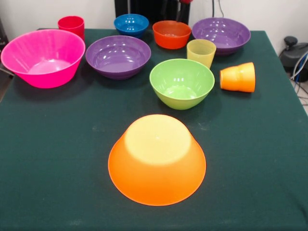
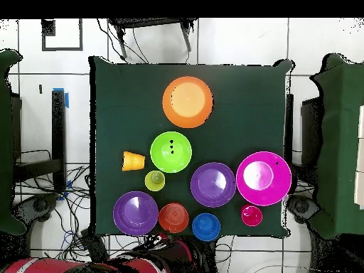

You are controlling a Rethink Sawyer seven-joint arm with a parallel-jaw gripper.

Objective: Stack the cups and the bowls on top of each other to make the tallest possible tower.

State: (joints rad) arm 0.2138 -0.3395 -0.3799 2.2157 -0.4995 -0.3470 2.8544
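A big orange bowl (image 1: 157, 161) lies upside down at the table's near middle. Behind it stand a green bowl (image 1: 182, 83), a big pink bowl (image 1: 43, 57), two purple bowls (image 1: 118, 56) (image 1: 221, 34), a small blue bowl (image 1: 131, 24) and a small orange-red bowl (image 1: 172, 33), all upright and apart. A red cup (image 1: 71, 25) and a pale yellow cup (image 1: 201, 52) stand upright. An orange cup (image 1: 238, 77) lies on its side. Nothing is stacked. My arm (image 2: 142, 264) is drawn back beyond the table's edge, and little of the gripper shows.
The dark green cloth-covered table (image 1: 57, 159) has bare room at the near left and near right in the front view. Cables and equipment (image 1: 293, 53) sit off the table's right side. The pedestal (image 1: 144, 7) stands at the far edge.
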